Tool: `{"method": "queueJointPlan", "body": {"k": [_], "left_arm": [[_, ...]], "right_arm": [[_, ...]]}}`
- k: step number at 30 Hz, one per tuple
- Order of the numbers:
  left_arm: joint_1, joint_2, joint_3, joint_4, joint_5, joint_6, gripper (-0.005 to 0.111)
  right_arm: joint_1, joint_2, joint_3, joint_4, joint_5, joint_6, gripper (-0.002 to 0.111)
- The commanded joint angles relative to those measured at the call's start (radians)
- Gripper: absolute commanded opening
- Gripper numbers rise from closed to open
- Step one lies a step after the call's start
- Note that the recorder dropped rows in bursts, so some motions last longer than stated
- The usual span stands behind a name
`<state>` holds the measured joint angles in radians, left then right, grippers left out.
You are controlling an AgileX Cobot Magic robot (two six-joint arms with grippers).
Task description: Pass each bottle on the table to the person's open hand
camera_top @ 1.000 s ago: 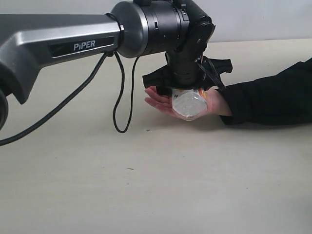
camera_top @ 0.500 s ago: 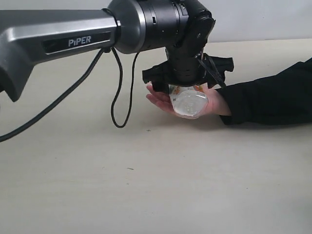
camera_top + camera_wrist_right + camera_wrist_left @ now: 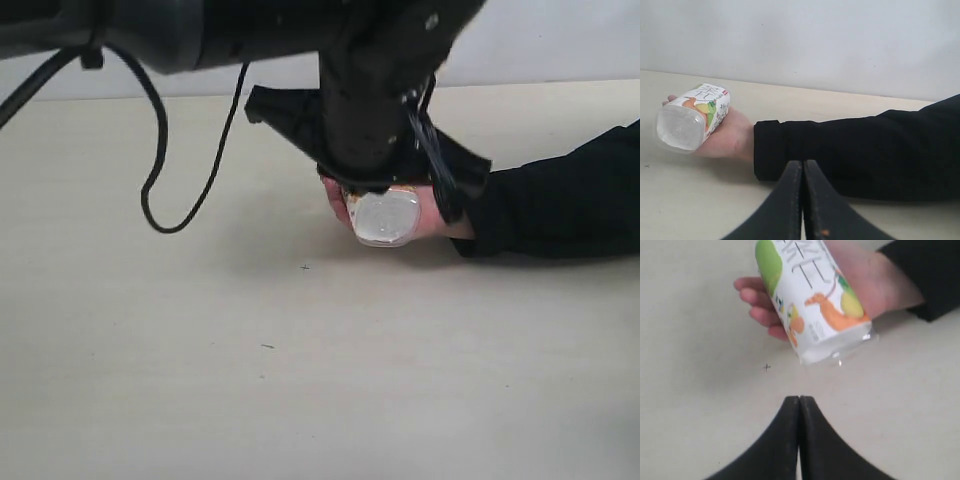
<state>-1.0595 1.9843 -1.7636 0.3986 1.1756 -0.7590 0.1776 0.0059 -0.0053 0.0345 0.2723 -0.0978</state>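
Observation:
A short bottle [image 3: 812, 295] with a white label showing green apple and orange fruit lies on its side in the person's open hand [image 3: 880, 282]. Its clear base [image 3: 385, 217] faces the exterior camera. My left gripper [image 3: 799, 399] is shut and empty. It hovers over the table [image 3: 300, 380], a short way off the bottle's base. The blurred left arm [image 3: 370, 110] hangs over the hand in the exterior view. My right gripper [image 3: 803, 162] is shut on nothing, well above the table in front of the black sleeve [image 3: 865, 150]. From there the bottle [image 3: 692, 122] rests on the palm [image 3: 732, 137].
The person's forearm in its black sleeve [image 3: 560, 200] lies on the table at the right. A black cable [image 3: 165, 190] loops down from the left arm. A pale wall [image 3: 815, 40] stands behind the table's far edge.
The left gripper let go of the bottle, drew back from it and shut. The left arm swung closer to the camera and blurred. The bottle stays in the hand.

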Motion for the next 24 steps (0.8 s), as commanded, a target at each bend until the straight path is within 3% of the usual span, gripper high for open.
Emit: {"method": "queueJointPlan", "body": {"k": [1, 7, 10, 14, 17, 24], "left_arm": [[-0.104, -0.096, 0.173, 0.043, -0.051, -0.025, 0.000], [-0.199, -0.308, 0.420, -0.013, -0.375, 0.028, 0.000], [-0.206, -0.432, 0.534, -0.167, -0.597, 0.195, 0.000], [-0.206, -0.596, 0.699, -0.356, -0.757, 0.483, 0.000], [-0.206, -0.716, 0.816, -0.357, -0.743, 0.488, 0.000], [-0.206, -0.866, 0.935, -0.322, -0.466, 0.521, 0.000]], "right_arm": [[-0.003, -0.006, 0.005, 0.001, -0.005, -0.004, 0.000], [-0.003, -0.006, 0.005, 0.001, -0.005, -0.004, 0.000], [-0.003, -0.006, 0.005, 0.001, -0.005, -0.004, 0.000], [-0.003, -0.006, 0.005, 0.001, -0.005, -0.004, 0.000], [-0.003, -0.006, 0.005, 0.001, -0.005, -0.004, 0.000], [-0.003, -0.006, 0.005, 0.001, -0.005, -0.004, 0.000]]}}
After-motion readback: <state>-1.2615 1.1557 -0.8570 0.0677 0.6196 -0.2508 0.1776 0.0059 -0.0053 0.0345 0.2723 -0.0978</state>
